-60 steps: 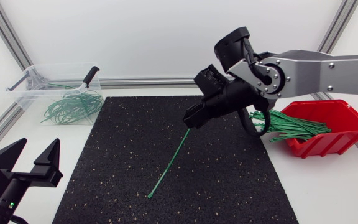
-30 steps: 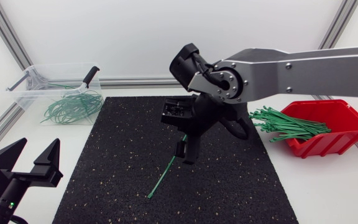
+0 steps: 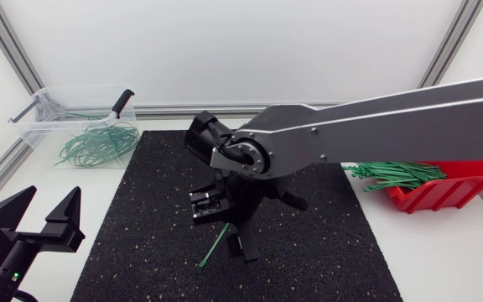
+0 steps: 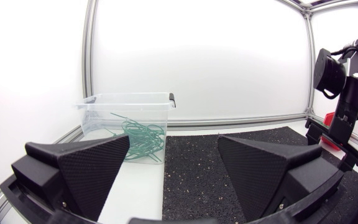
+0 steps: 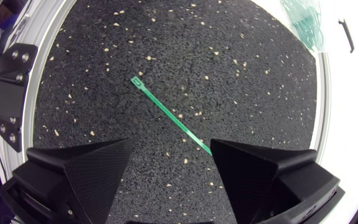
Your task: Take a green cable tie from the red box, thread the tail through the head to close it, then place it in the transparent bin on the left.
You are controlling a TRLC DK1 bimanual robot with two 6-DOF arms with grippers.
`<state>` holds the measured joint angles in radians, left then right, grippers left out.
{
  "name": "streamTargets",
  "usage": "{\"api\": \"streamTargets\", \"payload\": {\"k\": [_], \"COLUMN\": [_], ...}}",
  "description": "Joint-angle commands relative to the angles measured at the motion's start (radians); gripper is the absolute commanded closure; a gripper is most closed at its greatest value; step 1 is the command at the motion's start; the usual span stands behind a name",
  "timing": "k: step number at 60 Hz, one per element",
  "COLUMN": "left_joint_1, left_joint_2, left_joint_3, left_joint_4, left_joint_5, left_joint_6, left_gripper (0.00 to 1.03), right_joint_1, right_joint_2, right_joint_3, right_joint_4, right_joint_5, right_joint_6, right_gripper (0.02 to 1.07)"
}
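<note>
R arm (image 3: 376, 117) has moved nearer across the mat and dropped low, wrist turned down. The tie's near end hasn't shifted, and L arm is in the same spot.

Bench (image 3: 443, 268) carries the black mat (image 3: 141, 201) as work area. R arm comes in from the right and spans over the mat.

Transparent bin (image 3: 32, 126) sits at far-left corner, well apart from the tie, w/ closed loops (image 3: 99, 144) already in it, so that's the drop spot. Red box is at right beside the mat, w/ a bundle of spare ties (image 3: 397, 172) sticking out.

L jaws are spread wide and empty, parked at near-left corner just off the mat, prob waiting to take one end for threading. R jaws are spread too, pinching nothing, pointing down at the mat.

Single green cable tie (image 5: 166, 115) lies flat and straight on the mat, not yet closed. Its head (image 5: 137, 80) is ahead of R jaws and the tail runs back to one finger's inner edge; can't tell if they touch.

Room: bare mat all round the tie, esp. toward L jaws, nothing to snag on.
</note>
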<state>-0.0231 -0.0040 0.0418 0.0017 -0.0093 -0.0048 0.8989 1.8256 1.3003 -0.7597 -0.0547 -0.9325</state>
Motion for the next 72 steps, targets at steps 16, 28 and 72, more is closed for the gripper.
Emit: {"api": "streamTargets", "payload": {"k": [16, 28, 72], "left_joint_1": [-0.008, -0.006, -0.006], "left_joint_2": [-0.007, -0.007, -0.007], "left_joint_3": [-0.037, -0.037, -0.037], "left_joint_4": [-0.026, -0.026, -0.026], "left_joint_5": [-0.003, -0.003, -0.003], "left_joint_6": [-0.023, -0.023, -0.023], "left_gripper": [0.04, 0.04, 0.04], "right_joint_1": [0.092, 0.124, 0.147], "right_joint_2": [0.101, 0.153, 0.245], "right_joint_3": [0.045, 0.076, 0.149], "right_joint_4": [-0.016, -0.013, -0.056], "right_joint_5": [-0.008, -0.017, -0.033], "right_joint_6": [-0.052, -0.060, -0.095], "right_gripper": [0.31, 0.40, 0.63]}}
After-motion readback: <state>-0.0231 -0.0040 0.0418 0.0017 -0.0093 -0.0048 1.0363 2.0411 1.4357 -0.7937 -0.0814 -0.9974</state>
